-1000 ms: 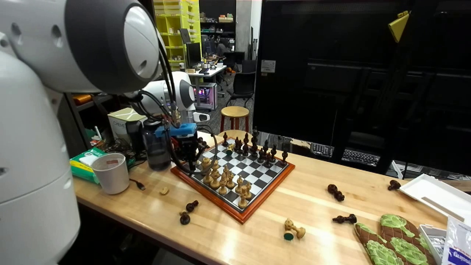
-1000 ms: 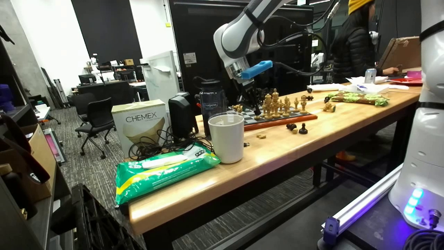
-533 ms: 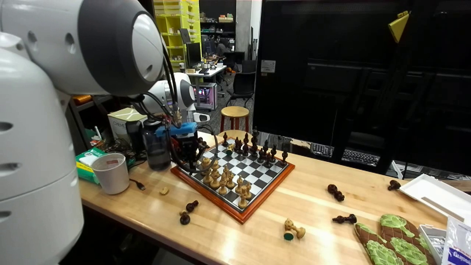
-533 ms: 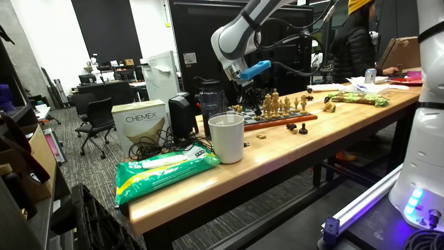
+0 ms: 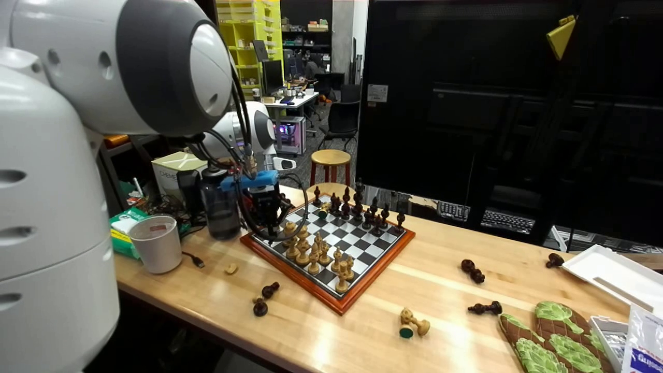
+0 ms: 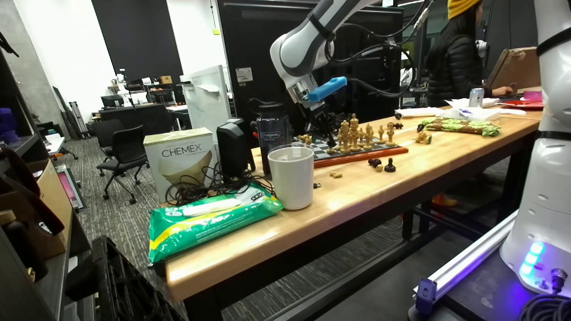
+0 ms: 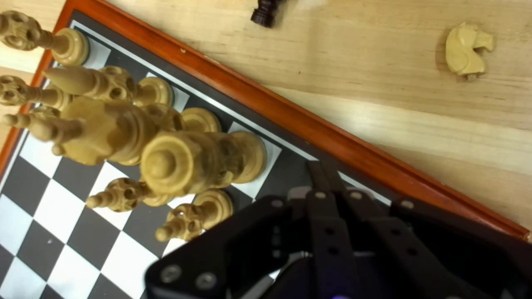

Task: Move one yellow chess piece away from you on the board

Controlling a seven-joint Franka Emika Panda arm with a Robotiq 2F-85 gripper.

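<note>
The board (image 5: 292,277) lies on the table with its reddish-brown rim, also in the wrist view (image 7: 291,110) and in an exterior view (image 6: 370,156). Yellow pieces (image 5: 303,254) stand grouped along the near side. In the wrist view a tall yellow piece (image 7: 203,160) stands left of my gripper (image 7: 326,166). The gripper's fingers are together, with nothing visible between them, over dark squares by the rim. In the exterior views my gripper (image 5: 272,235) is low at the board's near-left corner; a small yellow piece (image 6: 330,150) shows just under its tip (image 6: 331,141). Another yellow piece (image 5: 323,210) lies on its side farther back.
Dark pieces (image 5: 357,207) stand on the far side of the board. Loose pieces (image 5: 412,324) lie on the table, with a broken knight head (image 5: 230,268) near the board. A white cup (image 5: 158,243), a water bottle (image 6: 272,127) and cables are close to the arm.
The arm has shifted slightly, to the right in an exterior view and a little left in an exterior view. The gripper tip has barely moved. No piece has visibly moved.
</note>
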